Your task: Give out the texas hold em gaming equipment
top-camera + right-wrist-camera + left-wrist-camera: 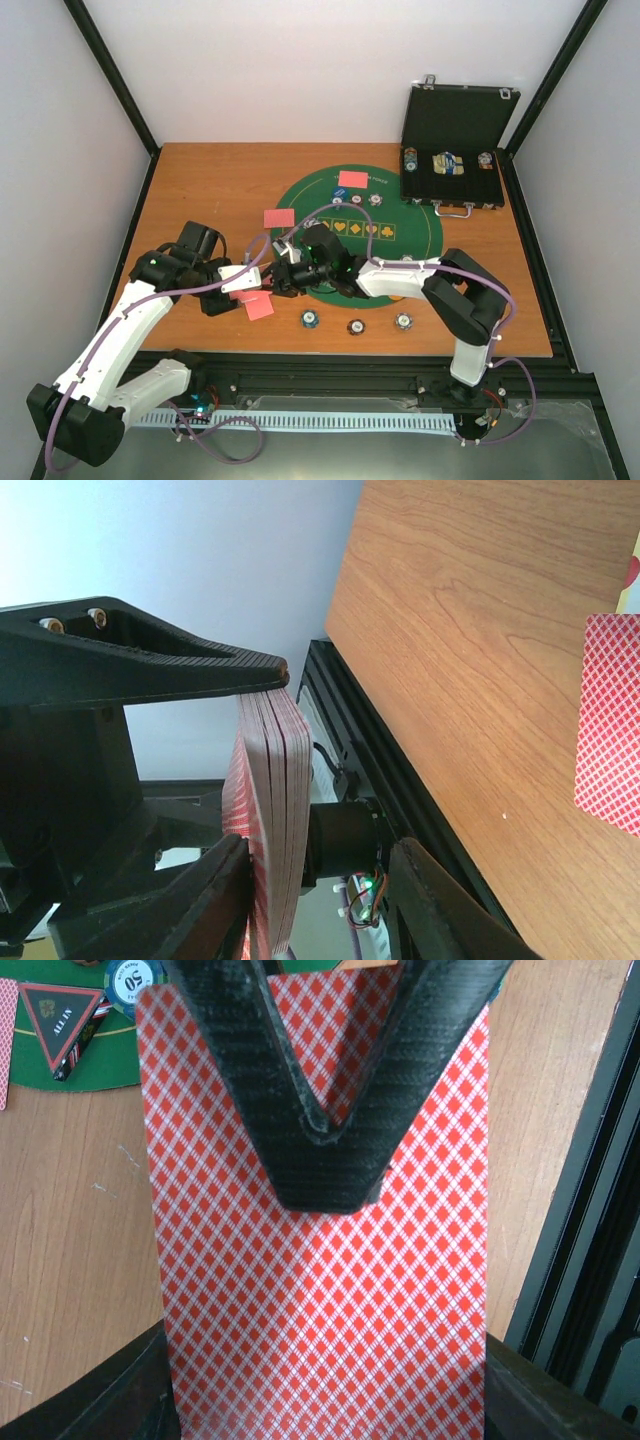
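I had the left gripper (pixel 325 1175) clamped on the card deck (pixel 320 1320) just off the near-left edge of the green mat (pixel 420 225) — edge-on between the parted jaws of the right gripper (pixel 320 855) (not yet pinching).

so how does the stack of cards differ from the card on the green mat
The stack is many cards thick; the card on the green mat is single. The stack is gripped in the left gripper's jaws; the card lies flat on the felt. Both have red backs.
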